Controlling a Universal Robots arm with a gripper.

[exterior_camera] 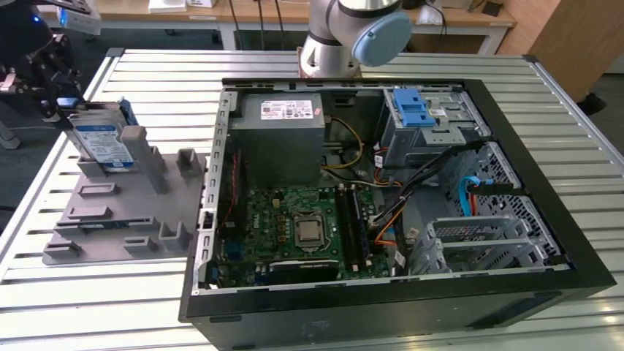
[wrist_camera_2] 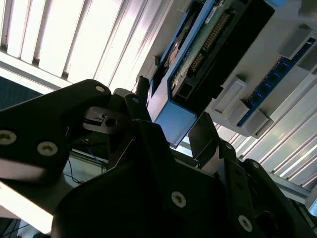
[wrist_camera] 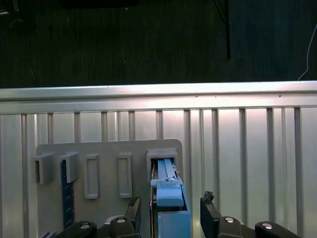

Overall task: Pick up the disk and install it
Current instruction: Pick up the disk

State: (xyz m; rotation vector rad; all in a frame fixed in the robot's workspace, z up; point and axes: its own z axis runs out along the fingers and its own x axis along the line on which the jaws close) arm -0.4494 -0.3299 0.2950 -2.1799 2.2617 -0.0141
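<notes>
- The fingers (wrist_camera: 132,207) are spread, one on each side of the disk (wrist_camera: 171,220). The first wrist view shows a gap on both sides, and nothing is pinched.
- The gripper (wrist_camera: 170,202) straddles the disk's upper, blue-railed edge. From this, the step in hand is judged to be the grasp.
- The disk stands on edge in a slot of the grey holder (exterior_camera: 117,208). The holder sits on the worktop (exterior_camera: 156,69) at the exterior view's left, right beside the open computer case (exterior_camera: 546,183).
- A sound grasp probably requires the fingers to be centred across the disk. Both pads then meet its broad faces together and do not tip it in the slot.
- The grip is best taken low enough to seat on metal rather than on the plastic rail alone. A skewed closure risks binding the disk against the holder's walls.
</notes>
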